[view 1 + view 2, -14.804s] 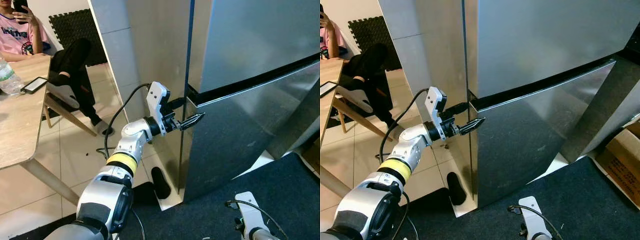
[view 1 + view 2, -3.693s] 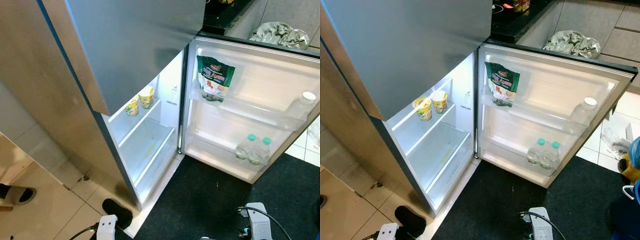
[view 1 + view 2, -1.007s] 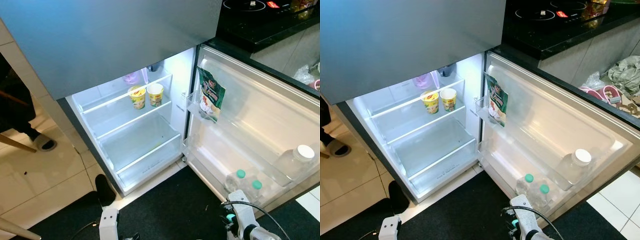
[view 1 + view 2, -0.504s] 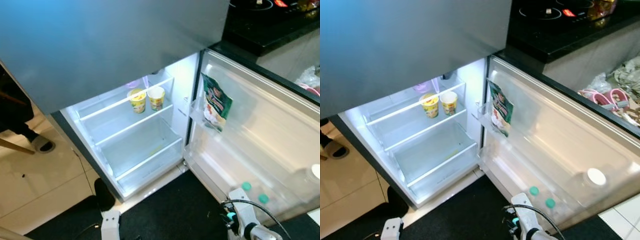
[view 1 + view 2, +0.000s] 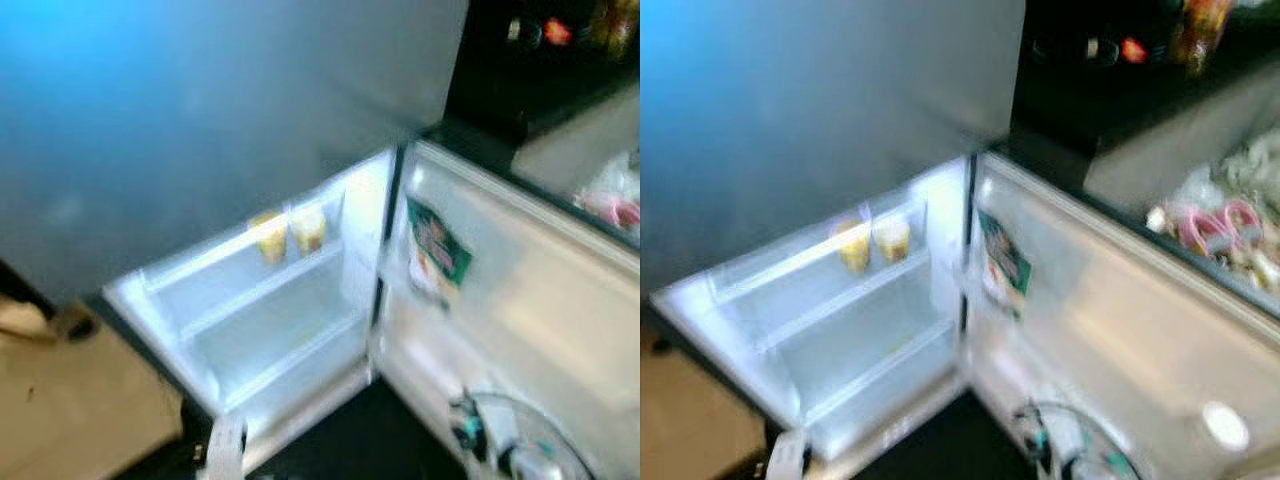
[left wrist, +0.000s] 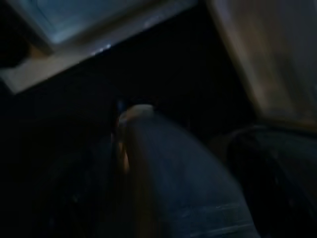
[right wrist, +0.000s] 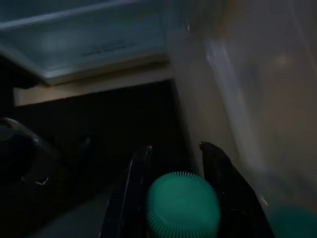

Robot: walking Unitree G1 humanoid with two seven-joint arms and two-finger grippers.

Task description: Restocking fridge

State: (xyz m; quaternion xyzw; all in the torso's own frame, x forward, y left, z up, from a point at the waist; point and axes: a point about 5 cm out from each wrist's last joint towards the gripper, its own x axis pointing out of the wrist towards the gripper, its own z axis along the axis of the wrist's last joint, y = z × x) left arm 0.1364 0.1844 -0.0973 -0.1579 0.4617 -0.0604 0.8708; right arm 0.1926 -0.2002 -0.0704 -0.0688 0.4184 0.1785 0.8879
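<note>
In the left eye view, blurred, we see the silver fridge (image 5: 210, 110) with its lower compartment open and lit. Two yellow paper cups (image 5: 288, 236) stand side by side on the upper white shelf (image 5: 230, 275), toward its right end near the hinge. The open white fridge door (image 5: 540, 290) swings out to the right, and a green and white snack pouch (image 5: 436, 252) sits in its upper door rack at the hinge end. At the bottom edge we make out the top of our left arm (image 5: 224, 450) and our right arm (image 5: 510, 445) with its cable, low before the door.

The right eye view gives the same scene, plus a white round bottle cap (image 5: 1225, 425) in the door rack at the door's far end, and a black countertop (image 5: 1110, 70) behind the door.

The left wrist view is very dark; we cannot tell how our left gripper's jaws stand.

In the right wrist view, our right gripper (image 7: 176, 158) has its jaws set narrowly on either side of a clear plastic bottle with a ribbed green cap (image 7: 182, 203), holding it just before the door's lower edge, over a dark floor mat (image 7: 99, 124).
</note>
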